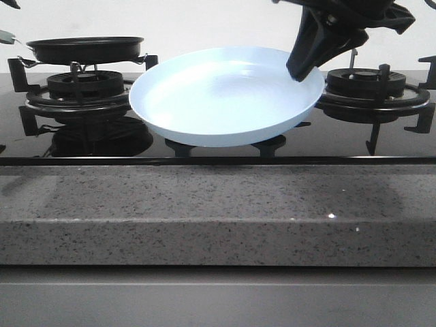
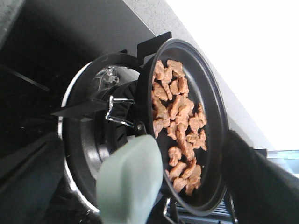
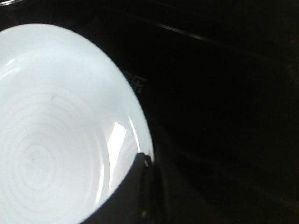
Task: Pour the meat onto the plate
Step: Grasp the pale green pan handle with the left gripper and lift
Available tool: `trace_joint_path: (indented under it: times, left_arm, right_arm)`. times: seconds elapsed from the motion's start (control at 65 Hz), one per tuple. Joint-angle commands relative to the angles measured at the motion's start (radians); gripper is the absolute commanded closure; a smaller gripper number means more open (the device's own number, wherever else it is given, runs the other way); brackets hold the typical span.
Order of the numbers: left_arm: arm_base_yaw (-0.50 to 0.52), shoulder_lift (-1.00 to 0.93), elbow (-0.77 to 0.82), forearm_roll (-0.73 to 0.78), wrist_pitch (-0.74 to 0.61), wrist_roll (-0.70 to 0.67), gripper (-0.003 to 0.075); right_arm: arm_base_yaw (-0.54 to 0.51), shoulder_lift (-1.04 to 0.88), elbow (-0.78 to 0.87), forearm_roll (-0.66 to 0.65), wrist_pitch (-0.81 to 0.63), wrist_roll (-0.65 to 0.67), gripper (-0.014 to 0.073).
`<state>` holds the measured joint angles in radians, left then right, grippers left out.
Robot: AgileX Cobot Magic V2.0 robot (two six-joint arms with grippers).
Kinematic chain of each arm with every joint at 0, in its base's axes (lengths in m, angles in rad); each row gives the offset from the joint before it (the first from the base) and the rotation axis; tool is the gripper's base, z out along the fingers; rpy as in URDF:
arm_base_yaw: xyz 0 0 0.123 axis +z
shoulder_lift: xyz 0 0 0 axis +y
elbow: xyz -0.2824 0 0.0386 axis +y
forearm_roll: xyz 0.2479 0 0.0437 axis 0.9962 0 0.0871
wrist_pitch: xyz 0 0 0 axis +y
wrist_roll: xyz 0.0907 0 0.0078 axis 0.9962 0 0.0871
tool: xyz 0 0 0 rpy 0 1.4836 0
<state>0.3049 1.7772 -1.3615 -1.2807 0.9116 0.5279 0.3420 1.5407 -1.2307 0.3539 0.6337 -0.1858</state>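
The black frying pan [image 2: 212,116] holds the meat [image 2: 180,121], a heap of small orange-brown pieces. In the front view the pan [image 1: 85,48] sits level over the left burner [image 1: 82,85]. Its pale green handle [image 2: 128,179] lies between the wide-apart dark fingers [image 2: 261,182] of my left gripper [image 2: 140,177], and I see no contact with either finger. The pale blue plate [image 1: 225,95] is empty and tilted above the stove's middle. My right gripper [image 1: 303,65] is shut on its far right rim, as the right wrist view shows [image 3: 145,163] with the plate [image 3: 56,121].
The right burner [image 1: 371,85] with its black grate stands behind the plate's right side. The glossy black stove top [image 1: 218,146] ends at a speckled grey stone counter edge [image 1: 218,211] in front. A pale wall is behind.
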Motion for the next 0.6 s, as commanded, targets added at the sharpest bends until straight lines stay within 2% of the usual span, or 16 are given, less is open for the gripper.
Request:
trace_joint_path:
  times: [0.0, 0.092, 0.369, 0.493, 0.585]
  left_arm:
    - [0.005, -0.038, -0.040, -0.104, 0.035, 0.021, 0.0066]
    - [0.005, -0.038, -0.045, -0.108, 0.032, 0.021, 0.0099]
    - [0.005, -0.038, -0.047, -0.120, 0.025, 0.021, 0.0261]
    - [0.005, -0.038, -0.047, -0.120, 0.015, 0.021, 0.0302]
    - [0.005, -0.038, -0.047, -0.120, 0.013, 0.021, 0.0303]
  right_arm:
    - [-0.001, -0.036, -0.027, 0.020, -0.057, -0.007, 0.0663]
    - [-0.001, -0.036, -0.027, 0.020, -0.057, -0.007, 0.0663]
    - [-0.001, -0.036, -0.027, 0.020, -0.057, -0.007, 0.0663]
    - [-0.001, -0.036, -0.027, 0.020, -0.057, -0.007, 0.0663]
    - [-0.001, -0.036, -0.027, 0.020, -0.057, -0.007, 0.0663]
